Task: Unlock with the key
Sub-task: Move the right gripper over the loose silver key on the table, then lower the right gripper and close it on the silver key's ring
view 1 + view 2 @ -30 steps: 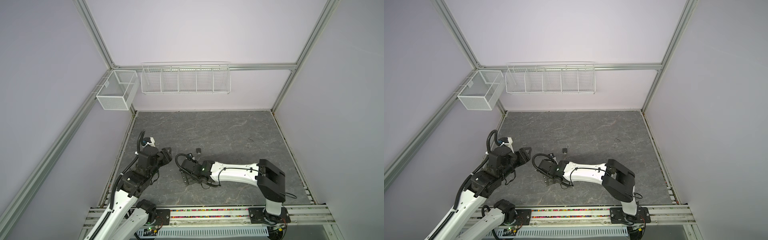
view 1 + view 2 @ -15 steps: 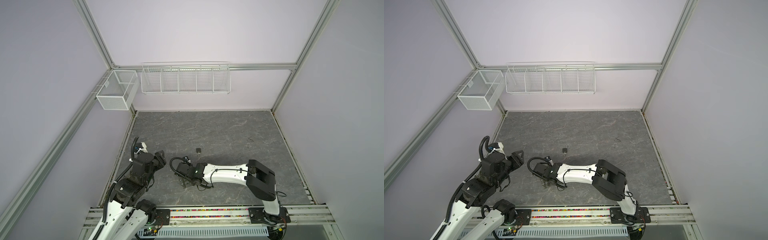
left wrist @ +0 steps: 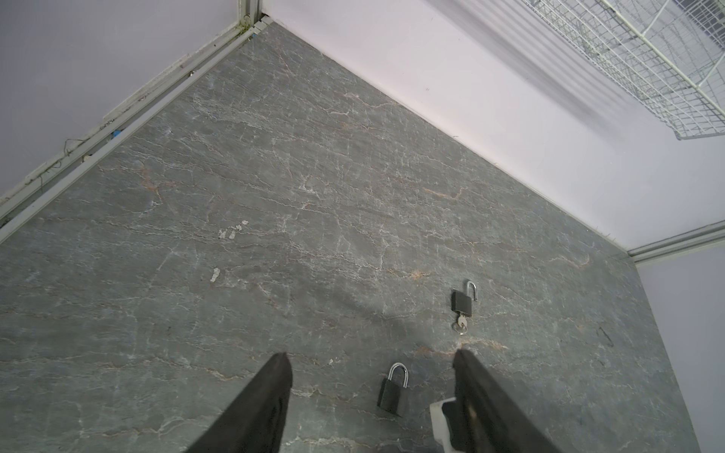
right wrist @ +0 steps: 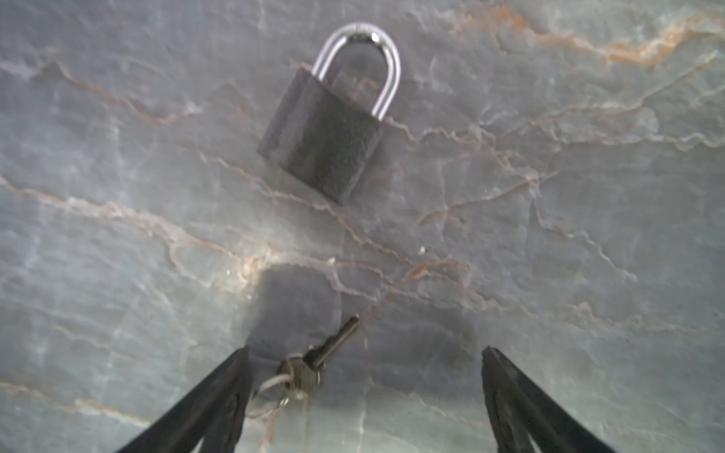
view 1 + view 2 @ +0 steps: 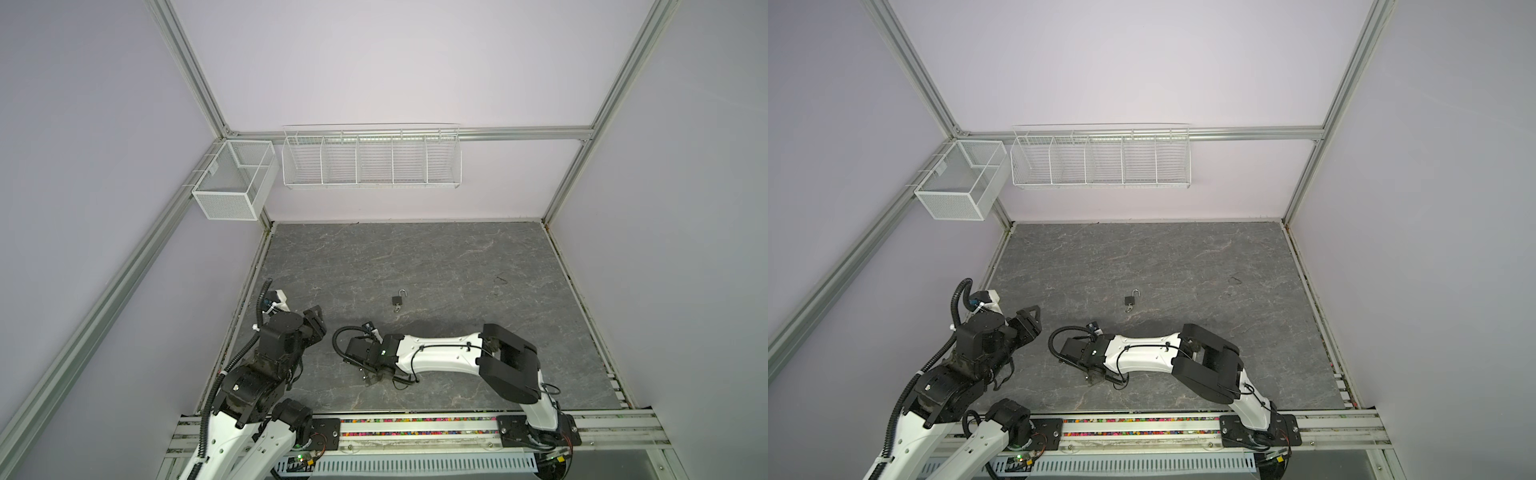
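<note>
- Right wrist view: the right gripper (image 4: 365, 350) was seen low over the grey, stone-patterned desk (image 4: 549, 235), with its jaws spread wide and nothing clamped between them.
- A loose key (image 4: 314, 364) on a thin wire ring was seen lying flat on the desk between the two fingers, close to one finger (image 4: 212, 400). Whether the ring touched that finger could not be told.
- The key's blade was pointed toward a closed padlock (image 4: 325, 137). This padlock has a black body and a silver shackle seated in it, and it was laid flat just ahead of the fingertips, apart from the key.
- In the left wrist view, the left gripper (image 3: 370, 355) was shown with its jaws parted and nothing held.
- The closed padlock (image 3: 392, 390) was framed between that gripper's fingers in the view, lying on the desk beyond them.
- Farther on, and apart from it, an open padlock (image 3: 463, 300) was seen with one end of its shackle lifted free and a second key (image 3: 461, 325) seated in its base.
- In both top views the open padlock (image 5: 399, 300) was placed near the middle of the desk.
- The right arm (image 5: 436, 357) was stretched low along the front edge, from right of the middle toward the left.
- The left gripper (image 5: 316, 324) was held over the desk beside its left edge.
- The closed padlock and the loose key could not be made out in the top views.
- A wire rack (image 5: 372, 166) and a mesh basket (image 5: 232, 187) were hung on the walls above the back left corner.
</note>
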Controlling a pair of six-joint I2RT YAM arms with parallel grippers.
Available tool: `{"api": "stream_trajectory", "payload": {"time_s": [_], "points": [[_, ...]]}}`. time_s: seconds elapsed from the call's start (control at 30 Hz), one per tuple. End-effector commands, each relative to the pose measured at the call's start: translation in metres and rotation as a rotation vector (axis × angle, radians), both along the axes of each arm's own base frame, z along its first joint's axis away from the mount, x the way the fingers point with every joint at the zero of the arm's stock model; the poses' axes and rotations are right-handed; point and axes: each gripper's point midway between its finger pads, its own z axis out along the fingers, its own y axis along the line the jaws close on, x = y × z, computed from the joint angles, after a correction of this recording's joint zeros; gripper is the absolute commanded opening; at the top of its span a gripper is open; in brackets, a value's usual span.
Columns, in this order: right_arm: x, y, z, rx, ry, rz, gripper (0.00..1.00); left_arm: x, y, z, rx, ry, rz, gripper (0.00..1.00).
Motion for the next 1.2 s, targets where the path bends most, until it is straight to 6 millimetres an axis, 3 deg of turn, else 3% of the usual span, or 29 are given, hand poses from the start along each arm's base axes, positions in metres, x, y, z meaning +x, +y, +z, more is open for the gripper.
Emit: {"api": "stream_trajectory", "payload": {"time_s": [0.0,0.3,0.47,0.6,0.7,1.07,1.17], "points": [[-0.007,-0.034,0.008,-0.062,-0.007,-0.043,0.92,0.003,-0.008,-0.007,-0.019,0.017,-0.029,0.65],[-0.01,-0.074,0.025,-0.105,-0.032,-0.041,0.93,0.01,-0.025,-0.013,-0.051,0.034,-0.091,0.65],[-0.024,-0.044,0.044,0.001,-0.042,0.098,0.94,0.011,-0.028,-0.013,-0.06,0.034,-0.101,0.64],[-0.029,-0.023,0.044,0.083,0.004,0.142,0.99,0.01,-0.025,-0.012,-0.053,0.033,-0.092,0.64],[-0.027,-0.013,0.045,0.085,-0.015,0.244,0.95,0.009,-0.025,-0.013,-0.053,0.039,-0.091,0.65],[-0.015,-0.024,0.032,0.043,0.035,0.567,0.68,0.012,-0.025,-0.016,-0.048,0.052,-0.082,0.65],[-0.012,-0.023,0.032,0.037,0.036,0.625,0.66,0.012,-0.023,-0.015,-0.056,0.041,-0.066,0.65]]}}
